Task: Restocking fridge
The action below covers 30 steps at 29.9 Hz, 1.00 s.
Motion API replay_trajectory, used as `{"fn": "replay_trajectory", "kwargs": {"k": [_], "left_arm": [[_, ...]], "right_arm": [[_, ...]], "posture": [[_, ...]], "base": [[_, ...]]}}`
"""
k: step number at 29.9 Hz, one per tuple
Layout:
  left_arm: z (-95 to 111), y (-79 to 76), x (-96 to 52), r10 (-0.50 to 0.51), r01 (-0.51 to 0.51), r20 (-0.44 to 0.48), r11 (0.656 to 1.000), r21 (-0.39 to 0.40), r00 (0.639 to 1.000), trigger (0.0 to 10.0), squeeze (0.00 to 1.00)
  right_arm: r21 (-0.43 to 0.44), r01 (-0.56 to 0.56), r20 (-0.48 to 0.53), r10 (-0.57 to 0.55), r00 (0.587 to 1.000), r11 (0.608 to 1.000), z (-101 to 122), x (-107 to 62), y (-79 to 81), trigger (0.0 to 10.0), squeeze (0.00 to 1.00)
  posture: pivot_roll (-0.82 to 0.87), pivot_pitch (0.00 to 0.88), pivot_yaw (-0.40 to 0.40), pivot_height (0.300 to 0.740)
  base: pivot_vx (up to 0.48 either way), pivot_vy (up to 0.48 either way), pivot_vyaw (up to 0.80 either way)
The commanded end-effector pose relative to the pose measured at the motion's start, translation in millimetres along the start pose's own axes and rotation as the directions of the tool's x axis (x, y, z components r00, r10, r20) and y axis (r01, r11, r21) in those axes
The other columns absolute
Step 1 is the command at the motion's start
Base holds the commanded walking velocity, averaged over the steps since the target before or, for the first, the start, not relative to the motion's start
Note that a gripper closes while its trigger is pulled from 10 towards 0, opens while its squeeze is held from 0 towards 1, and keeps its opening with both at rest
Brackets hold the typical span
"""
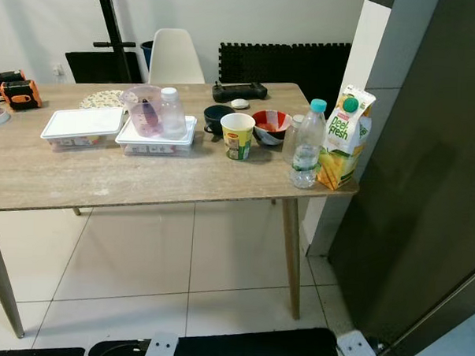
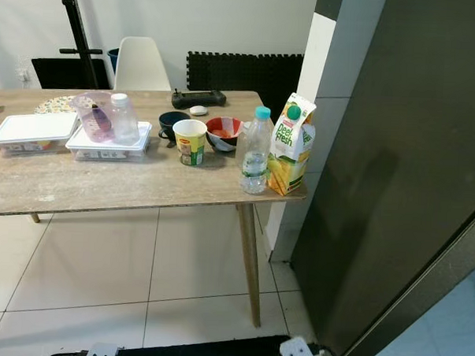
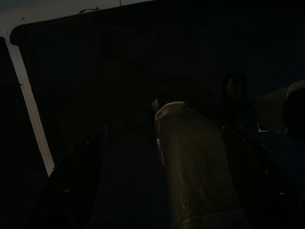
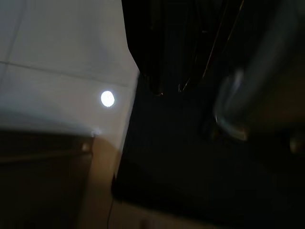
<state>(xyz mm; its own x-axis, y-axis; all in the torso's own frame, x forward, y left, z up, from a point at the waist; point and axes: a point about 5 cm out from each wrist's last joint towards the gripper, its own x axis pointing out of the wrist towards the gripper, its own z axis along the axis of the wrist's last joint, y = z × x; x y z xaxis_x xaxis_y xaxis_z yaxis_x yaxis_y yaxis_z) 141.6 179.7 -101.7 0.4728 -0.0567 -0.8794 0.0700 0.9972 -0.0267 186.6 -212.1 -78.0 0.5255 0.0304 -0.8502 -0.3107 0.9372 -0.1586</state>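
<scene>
At the tabletop's (image 1: 103,180) right front corner you have a juice carton (image 1: 346,135) reading "Peel Fresh", with a clear water bottle (image 1: 307,145) with a teal cap just beside it. Further in stands a yellow-and-green Maggi cup (image 1: 238,136), near a red bowl (image 1: 271,126). Two white-lidded boxes (image 1: 83,128) sit toward the left. The dark fridge (image 2: 403,169) stands right of the table. Whether either arm's fingers are spread, you cannot tell; both wrist views are dark.

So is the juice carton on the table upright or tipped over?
Upright. The juice carton stands on its base at the table's right corner, green cap on top, beside the water bottle.
</scene>
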Motion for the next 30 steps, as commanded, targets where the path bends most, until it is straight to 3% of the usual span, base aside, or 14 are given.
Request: {"fn": "replay_trajectory", "kwargs": {"k": [1, 3, 7, 11, 13, 14, 16, 17, 18, 23, 24, 25, 28, 30], "left_arm": [[-3, 3.4, -0.8, 0.007, -0.007, -0.014, 1.0, 0.003, 1.0, 10.0, 0.0], [-3, 3.4, -0.8, 0.007, -0.007, -0.014, 1.0, 0.003, 1.0, 10.0, 0.0], [-3, 2.8, -0.8, 0.016, -0.016, -0.009, 1.0, -0.024, 1.0, 10.0, 0.0], [-3, 3.0, -0.8, 0.017, -0.018, -0.009, 1.0, -0.026, 1.0, 10.0, 0.0], [-3, 3.8, -1.0, 0.019, -0.019, -0.009, 1.0, -0.025, 1.0, 10.0, 0.0], [-3, 3.8, -1.0, 0.019, -0.019, -0.009, 1.0, -0.025, 1.0, 10.0, 0.0], [-3, 4.6, -1.1, 0.02, -0.02, -0.009, 1.0, -0.023, 1.0, 10.0, 0.0], [-3, 4.6, -1.1, 0.02, -0.02, -0.009, 1.0, -0.023, 1.0, 10.0, 0.0], [-3, 4.7, -1.1, 0.02, -0.021, -0.009, 1.0, -0.022, 1.0, 10.0, 0.0], [-4, 4.3, -1.1, 0.019, -0.019, -0.009, 1.0, -0.017, 1.0, 10.0, 0.0], [-4, 4.1, -1.1, 0.019, -0.019, -0.009, 1.0, -0.017, 1.0, 10.0, 0.0], [-4, 4.1, -1.1, 0.019, -0.019, -0.009, 1.0, -0.017, 1.0, 10.0, 0.0], [-4, 3.5, -1.0, 0.017, -0.017, -0.008, 1.0, -0.016, 1.0, 10.0, 0.0], [-4, 3.1, -1.0, 0.016, -0.016, -0.007, 1.0, -0.015, 1.0, 10.0, 0.0]], "right_arm": [[0.009, -0.028, 0.093, 0.027, 0.995, 1.0, 26, 1.7, -3.9, 10.0, 0.0], [0.009, -0.028, 0.093, 0.027, 0.995, 1.0, 26, 1.7, -3.9, 10.0, 0.0], [-0.017, -0.096, 0.198, 0.098, 0.975, 0.995, 59, 2.0, -4.4, 10.0, 0.0], [-0.03, -0.232, 0.304, 0.23, 0.924, 0.972, 89, -0.3, 3.9, 10.0, 0.0], [-0.076, -0.364, 0.38, 0.365, 0.85, 0.928, 111, -4.7, 13.8, 10.0, 0.0], [-0.076, -0.364, 0.38, 0.365, 0.85, 0.928, 111, -4.7, 13.8, 10.0, 0.0], [-0.163, -0.509, 0.457, 0.522, 0.72, 0.845, 138, -13.8, 23.4, 10.0, 0.0], [-0.163, -0.509, 0.457, 0.522, 0.72, 0.845, 138, -13.8, 23.4, 10.0, 0.0], [-0.192, -0.542, 0.473, 0.561, 0.68, 0.818, 144, -16.8, 25.4, 10.0, 0.0], [-0.448, -0.657, 0.544, 0.768, 0.337, 0.606, 201, -49.4, 37.8, 10.0, 0.0], [-0.475, -0.656, 0.567, 0.774, 0.282, 0.586, 213, -56.3, 38.6, 10.0, 0.0], [-0.475, -0.656, 0.567, 0.774, 0.282, 0.586, 213, -56.3, 38.6, 10.0, 0.0], [-0.545, -0.638, 0.63, 0.768, 0.117, 0.544, 251, -80.3, 40.5, 10.0, 0.0], [-0.577, -0.611, 0.661, 0.749, 0.041, 0.542, 273, -94.9, 41.5, 10.0, 0.0]], "posture": [[-0.05, 0.0, -0.02, 0.74], [-0.05, 0.0, -0.02, 0.74], [-0.05, 0.0, -0.023, 0.74], [-0.05, 0.0, -0.023, 0.74], [-0.05, 0.0, -0.023, 0.74], [-0.05, 0.0, -0.023, 0.74], [-0.05, 0.0, -0.023, 0.74], [-0.05, 0.0, -0.023, 0.74], [-0.05, 0.0, -0.023, 0.74], [-0.04, 0.0, -0.03, 0.74], [-0.04, 0.0, -0.03, 0.74], [-0.04, 0.0, -0.03, 0.74], [-0.04, 0.0, -0.034, 0.74], [-0.04, 0.0, -0.038, 0.74]], "base": [[0.0, -0.48, 0.0], [0.0, -0.48, 0.0], [0.0, -0.223, 0.0], [0.0, 0.0, 0.0], [0.0, 0.0, 0.0], [0.0, 0.0, 0.0], [0.0, 0.0, 0.0], [0.0, 0.0, 0.0], [0.0, 0.0, 0.0], [0.0, 0.0, 0.0], [0.0, 0.0, 0.0], [0.0, 0.0, 0.0], [0.0, 0.0, 0.0], [0.0, 0.0, 0.0]]}}
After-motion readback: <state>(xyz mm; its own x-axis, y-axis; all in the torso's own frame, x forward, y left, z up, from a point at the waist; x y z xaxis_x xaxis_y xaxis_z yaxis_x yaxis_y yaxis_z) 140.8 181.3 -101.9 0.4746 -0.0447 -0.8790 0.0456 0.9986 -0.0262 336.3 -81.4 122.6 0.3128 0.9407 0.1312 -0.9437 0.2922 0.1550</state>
